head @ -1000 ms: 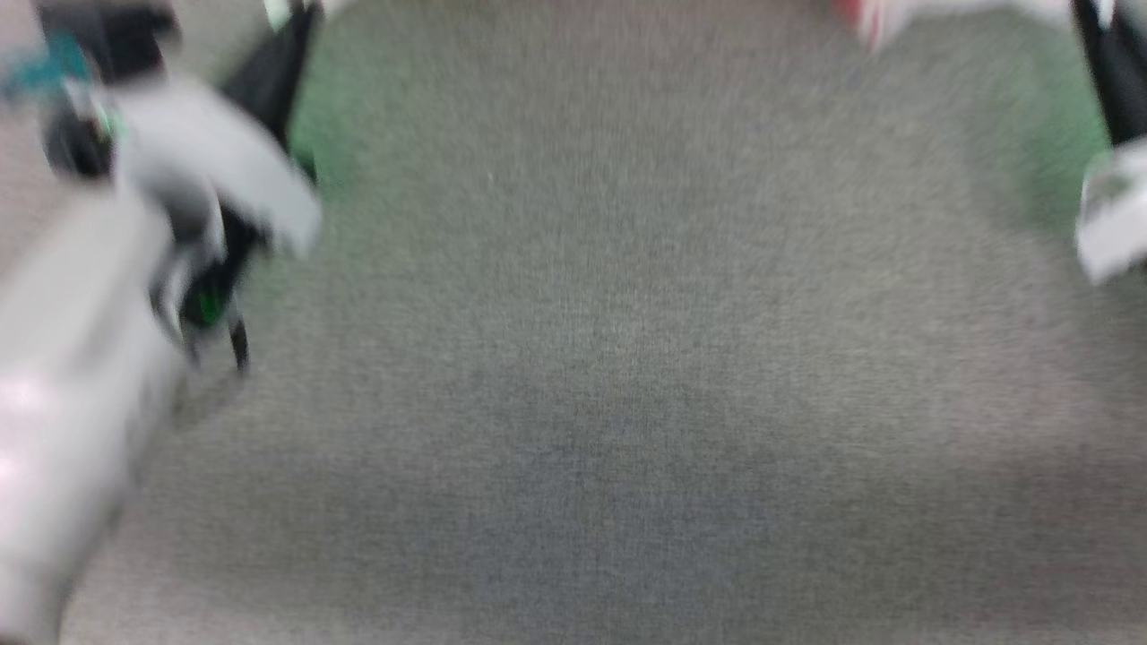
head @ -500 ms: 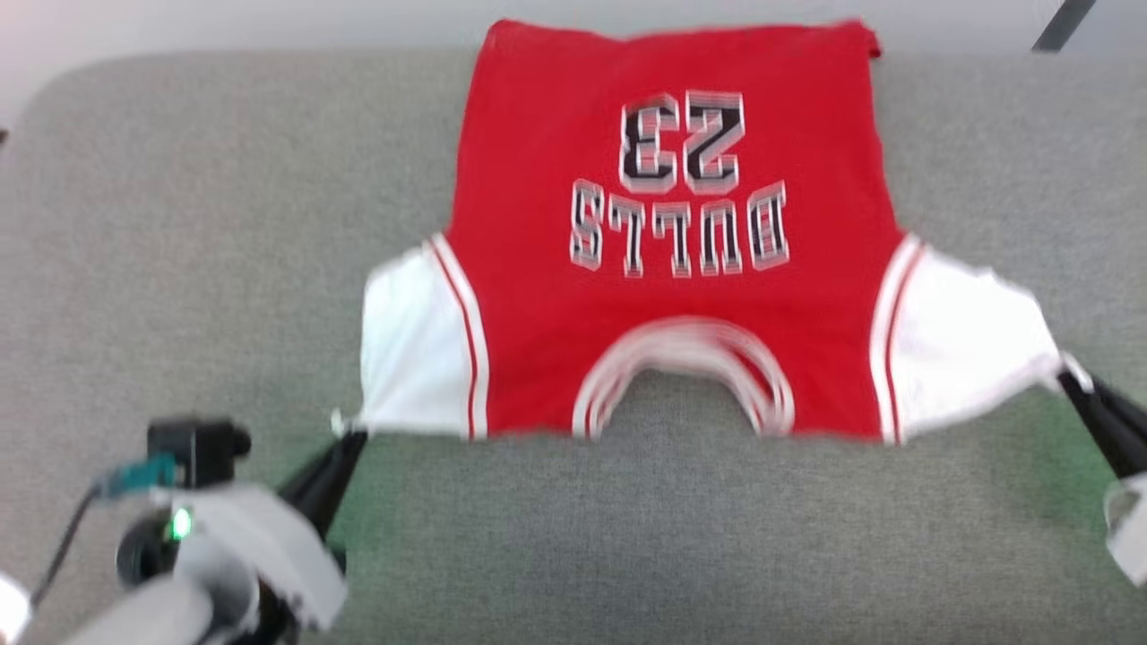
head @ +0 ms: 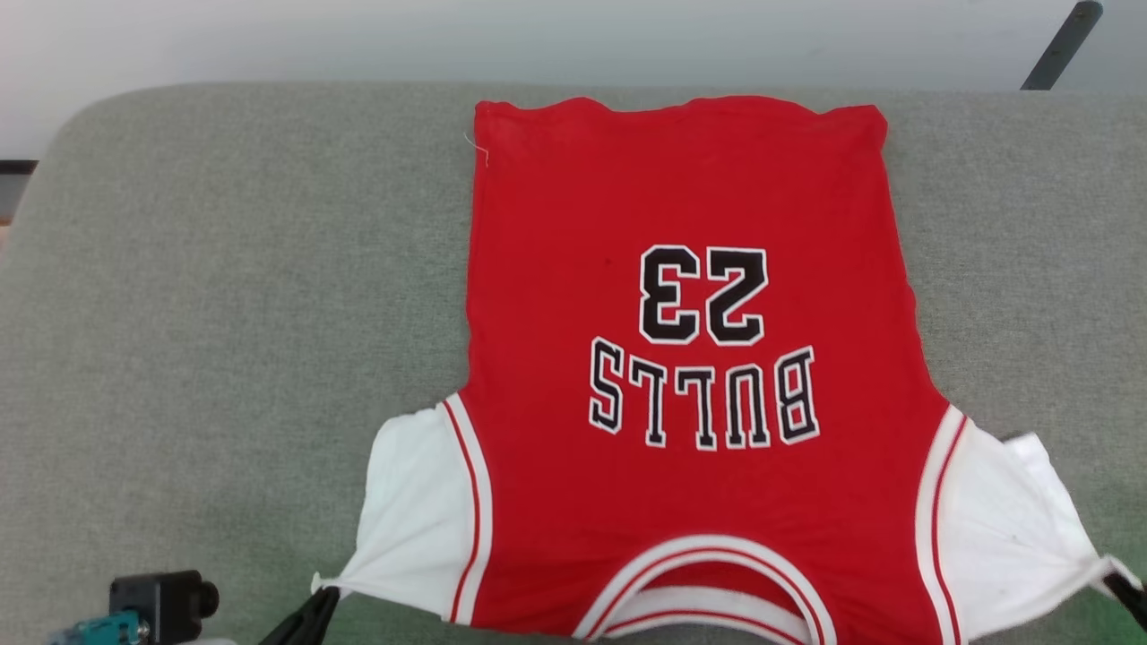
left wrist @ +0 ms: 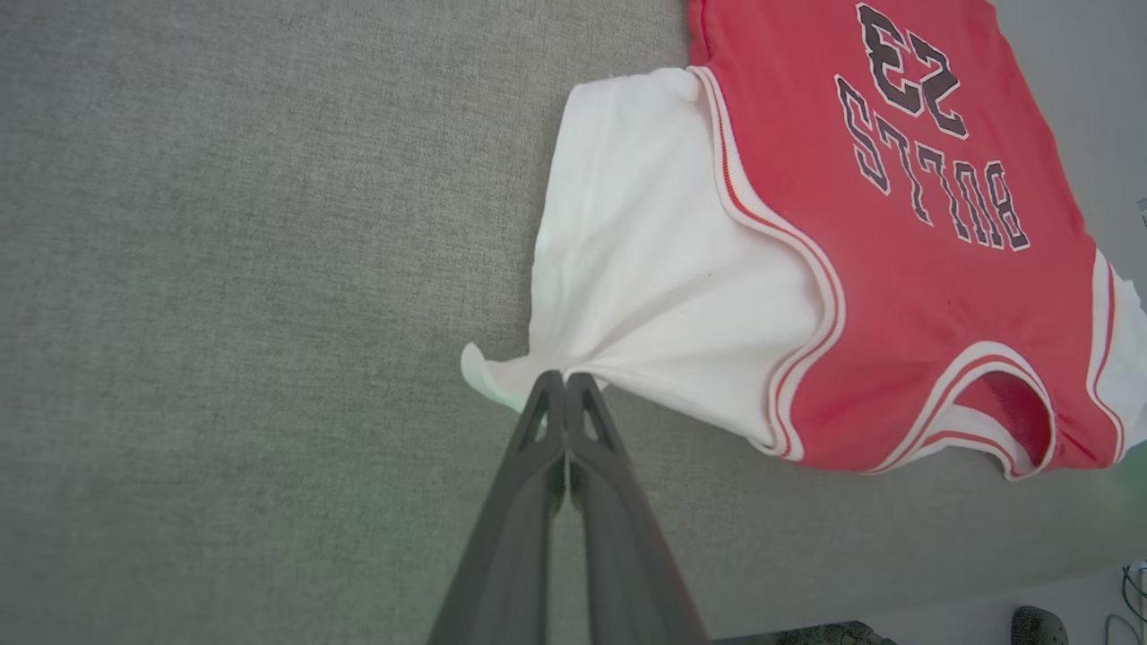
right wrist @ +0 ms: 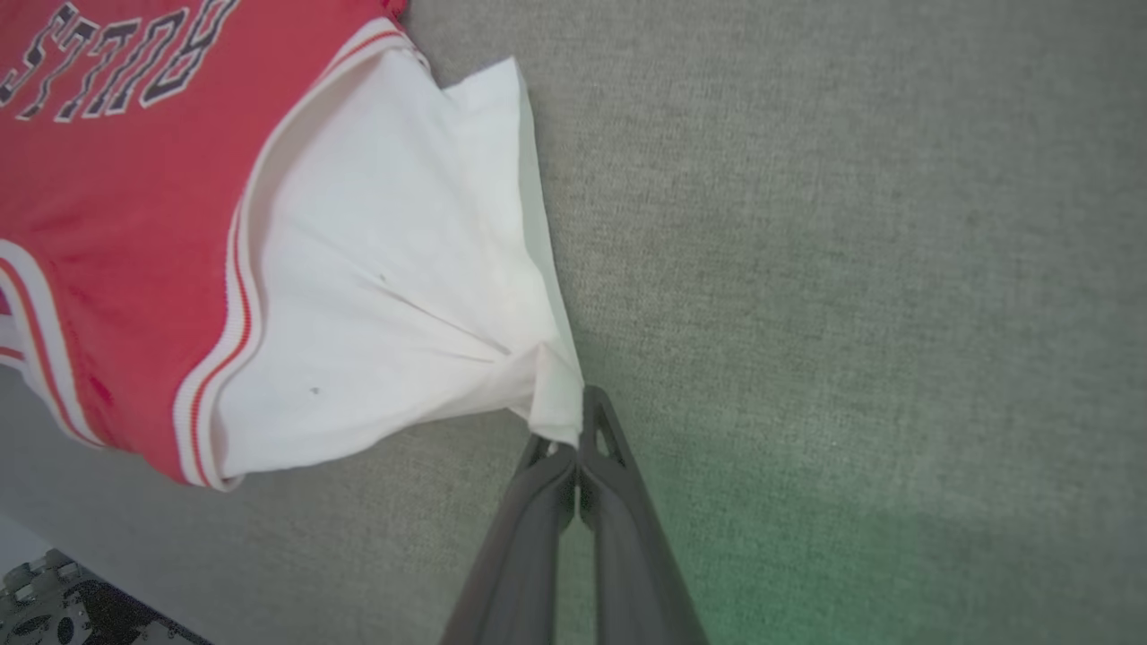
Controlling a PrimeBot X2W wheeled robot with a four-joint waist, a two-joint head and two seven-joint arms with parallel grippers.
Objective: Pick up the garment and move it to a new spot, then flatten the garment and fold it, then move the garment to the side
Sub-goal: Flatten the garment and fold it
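The garment (head: 690, 358) is a red T-shirt with white sleeves and black "BULLS 23" lettering. It lies spread flat on the grey padded surface (head: 224, 313), collar toward me. My left gripper (head: 321, 597) is shut on the tip of the left white sleeve (left wrist: 645, 269), seen closely as the left gripper (left wrist: 564, 378) pinching the cloth. My right gripper (head: 1118, 582) is shut on the right sleeve's tip at the frame's lower right. In the right wrist view the right gripper (right wrist: 573, 414) pinches the white sleeve (right wrist: 385, 296) corner.
The grey surface's rounded far edge (head: 269, 90) meets a pale wall. A dark slanted bar (head: 1062, 45) stands at the top right. A black camera block (head: 161, 600) on my left arm sits at the lower left. Bare grey cloth lies left of the shirt.
The head view has swung up from blurred grey surface to the whole shirt, which now sits lower in the picture. Both grippers stay shut on the sleeve tips.
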